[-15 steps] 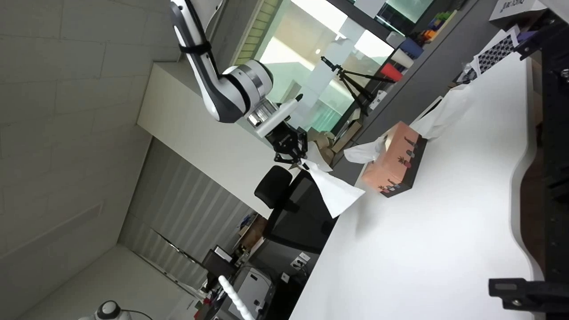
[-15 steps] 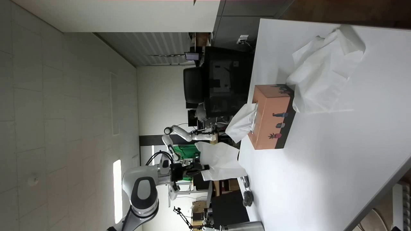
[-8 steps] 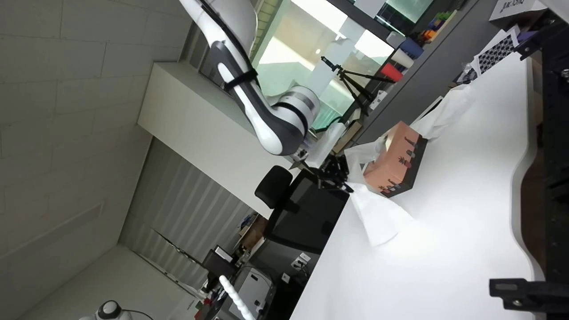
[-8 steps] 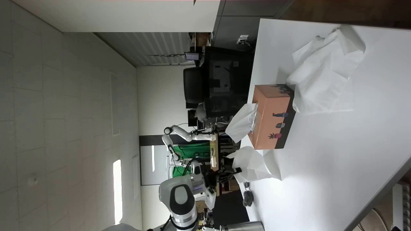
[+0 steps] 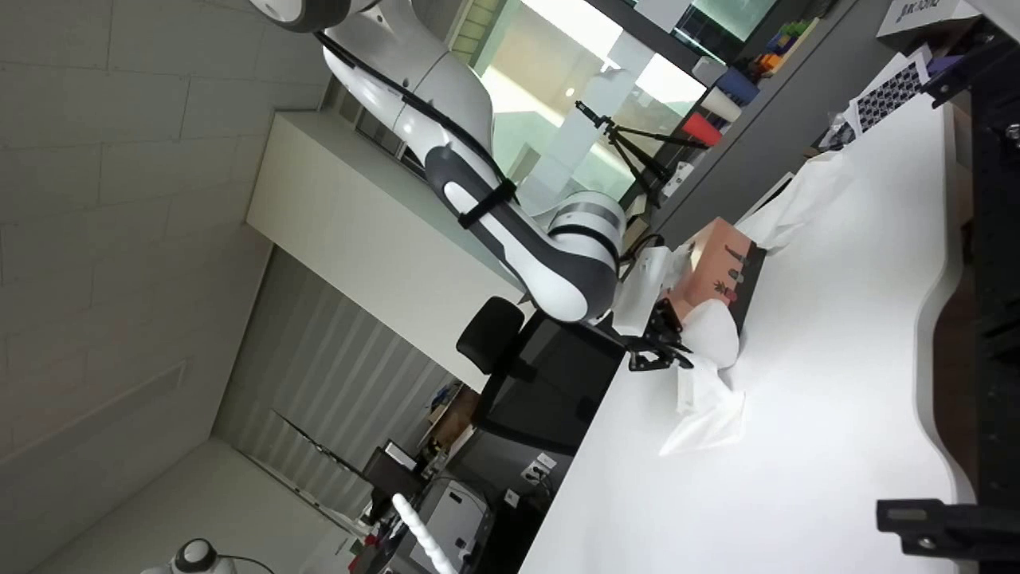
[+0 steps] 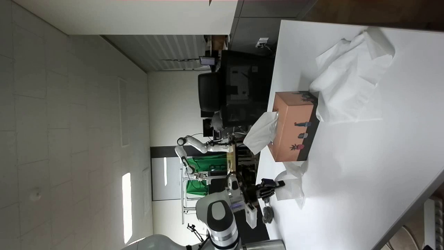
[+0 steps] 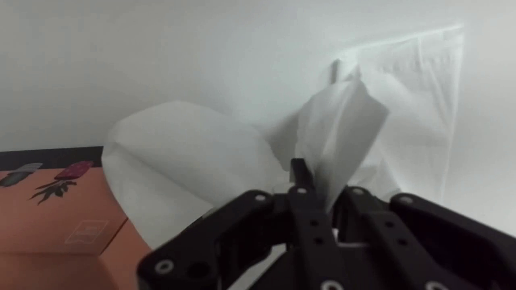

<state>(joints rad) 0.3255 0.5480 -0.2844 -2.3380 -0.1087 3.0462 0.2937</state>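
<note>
A white tissue [image 5: 705,418] lies crumpled on the white table, seen in both exterior views. Low over the table beside it is my black gripper [image 5: 685,357]. In the wrist view the tissue [image 7: 415,121] runs up in folds between the fingers, which stand close together. Those folds cover the far fingertip, so whether the jaws still pinch the tissue is hidden. A rounded fold of it overlaps the orange tissue box [image 7: 32,225] there. The same orange box [image 6: 295,121] has another tissue [image 6: 260,133] sticking out of its opening.
More crumpled white tissue [image 6: 357,76] lies past the box, away from the gripper. A dark grey object [image 6: 267,211] and a metal cylinder [image 6: 265,245] are near the table's edge. A black office chair [image 5: 534,383] stands behind the table, and a black bracket [image 5: 924,526] sits at its front.
My gripper has come down to the table and nearer the tissue box. The tissue hung spread in the air under it before; now it is bunched on the tabletop. The box has not moved.
</note>
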